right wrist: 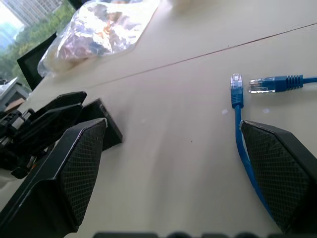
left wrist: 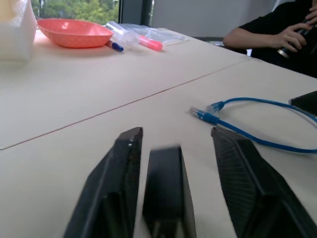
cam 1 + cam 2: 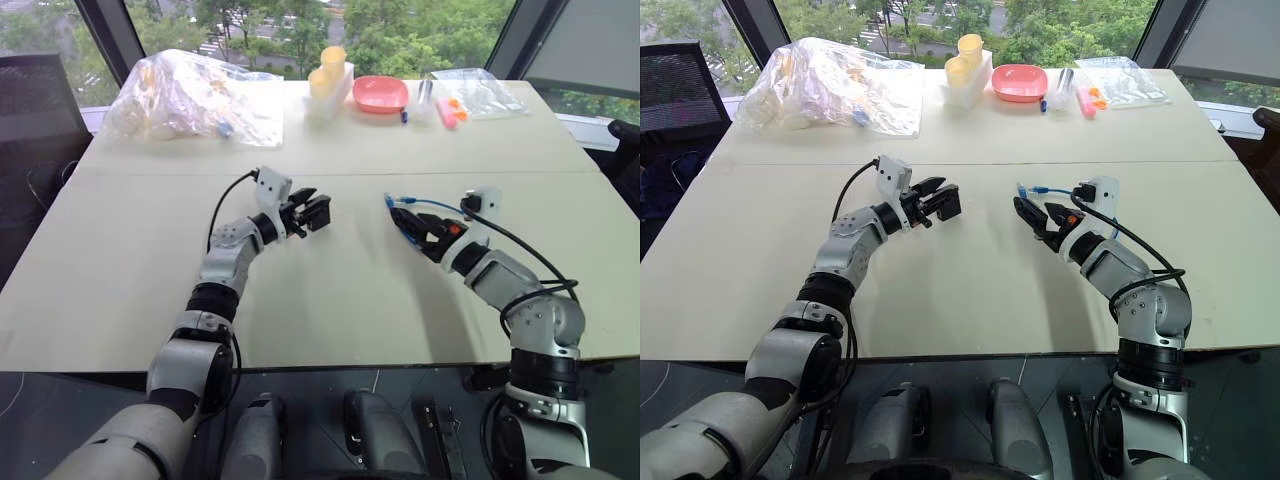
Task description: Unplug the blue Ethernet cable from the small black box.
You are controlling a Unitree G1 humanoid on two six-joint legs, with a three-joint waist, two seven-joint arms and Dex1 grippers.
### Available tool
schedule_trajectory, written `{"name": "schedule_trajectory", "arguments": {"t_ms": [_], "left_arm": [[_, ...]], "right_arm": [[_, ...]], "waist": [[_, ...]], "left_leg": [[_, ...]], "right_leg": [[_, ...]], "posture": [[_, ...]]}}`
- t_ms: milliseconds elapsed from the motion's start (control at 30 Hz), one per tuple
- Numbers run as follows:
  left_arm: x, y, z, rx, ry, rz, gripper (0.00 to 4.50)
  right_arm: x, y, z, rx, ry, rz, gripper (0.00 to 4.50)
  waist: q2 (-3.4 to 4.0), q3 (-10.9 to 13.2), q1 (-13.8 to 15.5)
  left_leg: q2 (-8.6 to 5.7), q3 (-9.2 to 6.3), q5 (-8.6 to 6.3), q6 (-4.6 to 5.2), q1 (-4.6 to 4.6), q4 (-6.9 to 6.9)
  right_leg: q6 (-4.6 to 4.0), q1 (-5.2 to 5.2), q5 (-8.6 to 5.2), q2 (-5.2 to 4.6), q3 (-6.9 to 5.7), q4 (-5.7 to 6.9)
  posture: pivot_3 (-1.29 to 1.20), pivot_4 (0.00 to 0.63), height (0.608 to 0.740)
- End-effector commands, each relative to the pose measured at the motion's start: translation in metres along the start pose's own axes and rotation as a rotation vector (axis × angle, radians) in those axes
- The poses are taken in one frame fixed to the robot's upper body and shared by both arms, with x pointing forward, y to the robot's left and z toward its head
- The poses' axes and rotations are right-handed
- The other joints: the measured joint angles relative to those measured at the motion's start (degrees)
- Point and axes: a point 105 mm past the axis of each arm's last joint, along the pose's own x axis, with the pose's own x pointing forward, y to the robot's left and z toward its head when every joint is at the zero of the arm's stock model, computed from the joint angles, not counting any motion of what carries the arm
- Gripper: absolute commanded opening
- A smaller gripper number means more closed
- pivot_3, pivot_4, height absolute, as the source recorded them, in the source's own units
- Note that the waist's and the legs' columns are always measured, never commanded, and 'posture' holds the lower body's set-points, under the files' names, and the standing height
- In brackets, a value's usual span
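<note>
Blue Ethernet cable lies unplugged at three o'clock; your left claw has let go of the small black box, right claw wide.

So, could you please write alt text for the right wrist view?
The blue Ethernet cable lies unplugged on the table, both plugs free, between the open right gripper fingers; the left gripper has let go of the small black box beyond.

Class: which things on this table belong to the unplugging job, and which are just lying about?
Job: blue Ethernet cable, both plugs free; small black box at the left gripper.
Lying about: pink bowl, plastic bags, yellow cups, markers.
</note>
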Motion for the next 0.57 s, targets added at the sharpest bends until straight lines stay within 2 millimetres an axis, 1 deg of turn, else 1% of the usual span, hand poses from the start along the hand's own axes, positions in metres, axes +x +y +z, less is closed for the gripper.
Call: {"name": "schedule_trajectory", "arguments": {"t_ms": [33,67,133,233,300,367,467,567], "left_arm": [[0.0,-0.003,0.009,0.059,0.007,-0.042,3.47],[-0.002,-0.003,0.013,0.071,0.009,-0.054,3.71],[-0.007,-0.003,0.021,0.081,0.006,-0.065,3.71],[-0.023,-0.001,0.043,0.075,-0.012,-0.063,3.71],[-0.038,0.001,0.052,0.08,0.006,-0.043,3.71],[-0.058,-0.001,0.06,0.048,0.024,-0.032,3.71],[-0.082,-0.005,0.061,0.016,0.063,-0.004,3.71],[-0.097,-0.012,0.058,-0.049,0.086,0.005,3.71]], "right_arm": [[-0.003,0.01,0.012,-0.039,-0.061,0.03,4.5],[-0.004,0.012,0.011,-0.049,-0.059,0.038,4.5],[-0.006,0.015,0.01,-0.063,-0.055,0.056,4.5],[-0.014,0.021,0.011,-0.087,-0.054,0.095,4.5],[-0.02,0.024,0.011,-0.108,-0.054,0.118,4.5],[-0.027,0.027,0.01,-0.143,-0.046,0.146,4.5],[-0.032,0.024,0.01,-0.254,-0.05,0.118,4.5],[-0.034,0.022,0.005,-0.33,-0.031,0.111,4.5]], "waist": [[0.0,0.0,0.03],[0.0,0.0,0.05],[0.0,0.0,-0.02],[0.0,0.0,-0.11],[0.01,0.0,-0.11],[0.02,-0.01,-0.27],[0.03,-0.01,-0.22],[0.03,-0.01,-0.2]], "left_leg": [[0.0,0.0,0.0,0.0,-0.01,0.0],[0.0,0.0,0.0,0.0,-0.01,0.0],[0.0,-0.01,0.0,0.0,-0.02,0.0],[0.03,-0.01,-0.01,0.01,-0.02,0.0],[0.07,-0.02,-0.01,0.01,-0.02,0.0],[0.09,-0.01,-0.01,0.01,0.0,0.0],[0.12,-0.01,-0.02,0.01,0.03,0.0],[0.12,0.0,-0.02,0.01,0.07,0.04]], "right_leg": [[0.0,0.0,0.0,0.0,0.0,0.0],[0.0,0.0,0.0,0.0,0.0,-0.01],[0.0,0.0,0.0,0.0,0.0,-0.01],[0.0,-0.01,0.0,0.0,0.0,0.0],[0.0,0.0,0.0,0.0,0.0,0.0],[0.0,0.0,-0.01,-0.01,0.02,0.01],[-0.03,0.01,-0.03,-0.01,0.01,0.01],[-0.25,0.05,-0.15,-0.02,0.01,0.0]], "posture": [[0.0,0.15,0.74],[0.0,0.15,0.74],[0.0,0.15,0.74],[0.0,0.15,0.74],[0.0,0.15,0.74],[0.0,0.15,0.74],[0.0,0.15,0.74],[0.0,0.15,0.74]]}}
